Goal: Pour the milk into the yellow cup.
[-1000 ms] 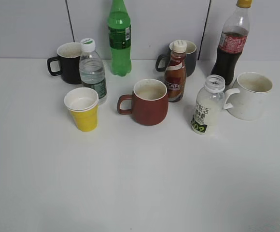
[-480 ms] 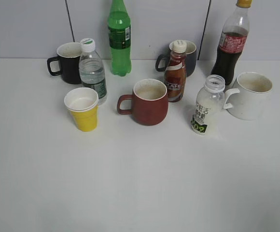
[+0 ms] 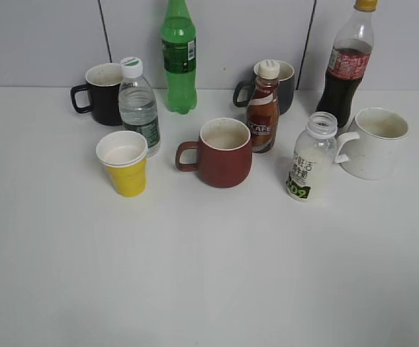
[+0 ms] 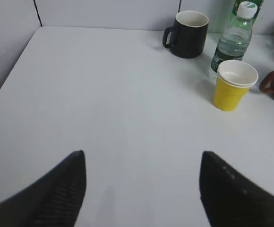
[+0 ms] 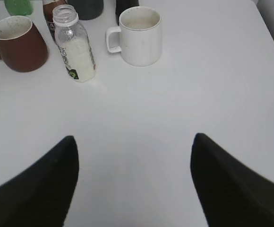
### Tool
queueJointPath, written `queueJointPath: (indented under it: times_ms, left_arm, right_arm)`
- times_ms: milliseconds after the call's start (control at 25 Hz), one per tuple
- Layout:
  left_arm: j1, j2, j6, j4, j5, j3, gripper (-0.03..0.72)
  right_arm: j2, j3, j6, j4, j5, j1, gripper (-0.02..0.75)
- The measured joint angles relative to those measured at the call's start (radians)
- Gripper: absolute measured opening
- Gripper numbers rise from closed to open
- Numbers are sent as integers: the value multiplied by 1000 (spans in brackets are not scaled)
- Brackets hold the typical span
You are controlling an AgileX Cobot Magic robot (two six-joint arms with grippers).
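Note:
The milk bottle [image 3: 309, 159] stands capless and upright on the white table, right of centre, beside a white mug; it also shows in the right wrist view [image 5: 75, 47]. The yellow cup [image 3: 124, 163] stands upright at the left, in front of a water bottle; it also shows in the left wrist view [image 4: 233, 85]. My left gripper [image 4: 141, 158] is open and empty over bare table, well short of the cup. My right gripper [image 5: 133, 142] is open and empty over bare table, short of the milk. Neither gripper shows in the exterior view.
A dark red mug [image 3: 221, 153] stands between cup and milk. A brown coffee bottle [image 3: 263, 110], grey mug [image 3: 282, 85], cola bottle [image 3: 347, 65], green bottle [image 3: 178, 58], water bottle [image 3: 139, 107], black mug [image 3: 102, 94] and white mug [image 3: 374, 143] line the back.

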Motion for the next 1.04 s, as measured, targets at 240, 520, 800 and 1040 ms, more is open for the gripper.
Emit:
queueJointPath:
  times_ms: [240, 520, 800, 1040]
  left_arm:
    - [0, 0, 0, 0, 0, 0, 567]
    - [0, 0, 0, 0, 0, 0, 567]
    - [0, 0, 1, 0, 0, 0, 567]
    - [0, 0, 1, 0, 0, 0, 567]
  right_arm:
    - [0, 0, 0, 1, 0, 0, 554]
    - [-1, 0, 0, 1, 0, 0, 554]
    - [-1, 0, 0, 1, 0, 0, 554]
    - [-1, 0, 0, 1, 0, 0, 554]
